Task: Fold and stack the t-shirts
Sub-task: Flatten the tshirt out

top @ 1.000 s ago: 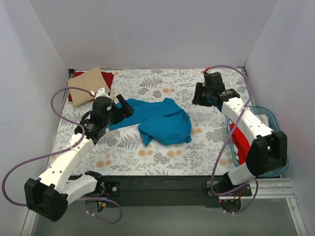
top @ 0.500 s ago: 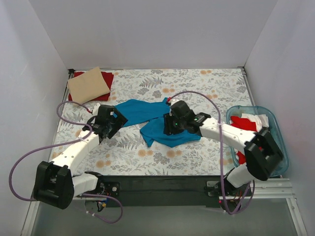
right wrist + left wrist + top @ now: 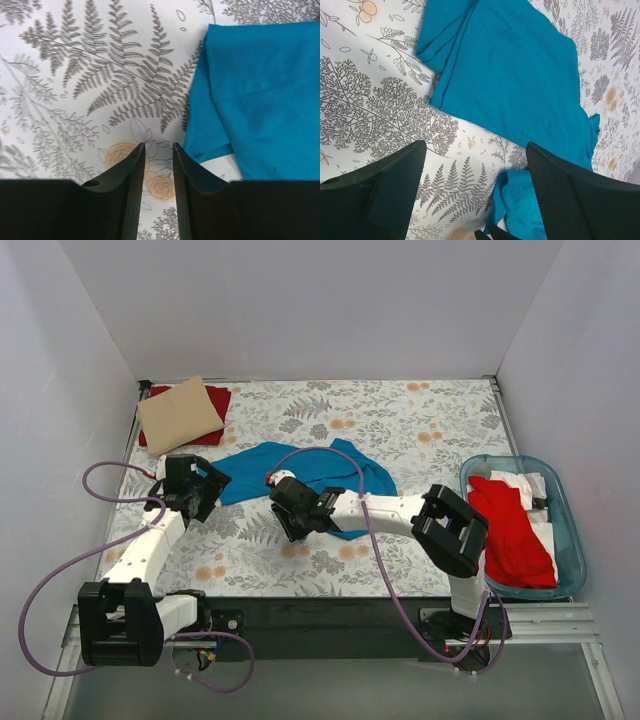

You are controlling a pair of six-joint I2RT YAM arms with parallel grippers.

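left hand (image 3: pixel 475 150): released, fingers spread wide, over floral cloth (image 3: pixel 380 100) just left of teal t-shirt (image 3: pixel 510 75)
right hand (image 3: pixel 159 147): nearly closed, narrow gap empty, beside that shirt's near edge
teal t-shirt: rumpled, mid-table
tan t-shirt (image 3: pixel 178 412): atop red t-shirt (image 3: pixel 217 400), far-left corner
tub (image 3: pixel 575 575): right edge, red cloth inside

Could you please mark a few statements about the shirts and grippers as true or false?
1. The tan t-shirt lies on a red t-shirt at the far left corner. True.
2. The left gripper grips the teal t-shirt. False: its jaws stand open over the table cloth, empty.
3. The tub holds a red shirt. True.
4. The teal t-shirt sits folded in the tub. False: it lies loose on the table cloth.
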